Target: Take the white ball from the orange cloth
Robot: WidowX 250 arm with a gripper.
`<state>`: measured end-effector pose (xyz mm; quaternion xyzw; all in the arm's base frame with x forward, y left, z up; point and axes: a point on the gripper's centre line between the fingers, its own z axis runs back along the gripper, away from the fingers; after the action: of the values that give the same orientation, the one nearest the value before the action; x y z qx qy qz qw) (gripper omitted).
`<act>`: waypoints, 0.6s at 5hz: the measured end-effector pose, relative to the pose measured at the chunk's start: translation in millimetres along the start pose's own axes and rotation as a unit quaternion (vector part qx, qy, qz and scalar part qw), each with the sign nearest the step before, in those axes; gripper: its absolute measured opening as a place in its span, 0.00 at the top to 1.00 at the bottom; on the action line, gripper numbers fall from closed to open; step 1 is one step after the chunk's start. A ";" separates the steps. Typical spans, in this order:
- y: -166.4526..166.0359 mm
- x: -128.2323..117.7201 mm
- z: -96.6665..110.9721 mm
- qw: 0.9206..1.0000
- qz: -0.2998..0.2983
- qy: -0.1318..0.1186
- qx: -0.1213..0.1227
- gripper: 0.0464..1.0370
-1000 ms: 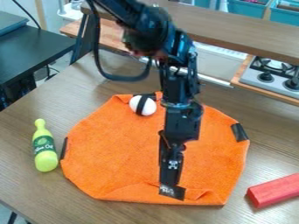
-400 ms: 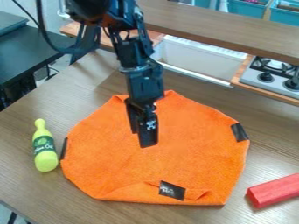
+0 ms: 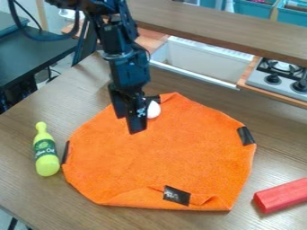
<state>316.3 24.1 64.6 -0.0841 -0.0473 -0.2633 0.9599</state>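
The gripper [image 3: 129,125] hangs over the upper left part of the orange cloth [image 3: 174,157], pointing down, with its fingers apart. Just to its right, the white ball [image 3: 154,110] rests near the cloth's upper edge, its left side hidden behind the gripper. I cannot tell whether the two touch. The cloth lies spread on the wooden table, with black patches at its edges and a fold along the bottom.
A yellow-green bottle [image 3: 46,150] lies left of the cloth, and a red block [image 3: 282,196] sits at the lower right. Behind are a white sink [image 3: 203,60], a stove [image 3: 280,78] and a raised wooden shelf [image 3: 221,29].
The gripper has moved left and toward the back, from the cloth's lower middle to its upper left. The ball went out of sight behind the arm and now shows partly again.
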 end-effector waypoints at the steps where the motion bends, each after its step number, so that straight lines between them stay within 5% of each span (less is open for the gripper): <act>1: 13.6 -1.5 2.1 0.999 0.026 -0.011 0.026 0.04; 3: 37.6 4.1 1.0 0.991 0.078 -0.055 0.093 0.04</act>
<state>339.1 54.1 61.0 -0.0126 -0.1180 -0.1774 0.9770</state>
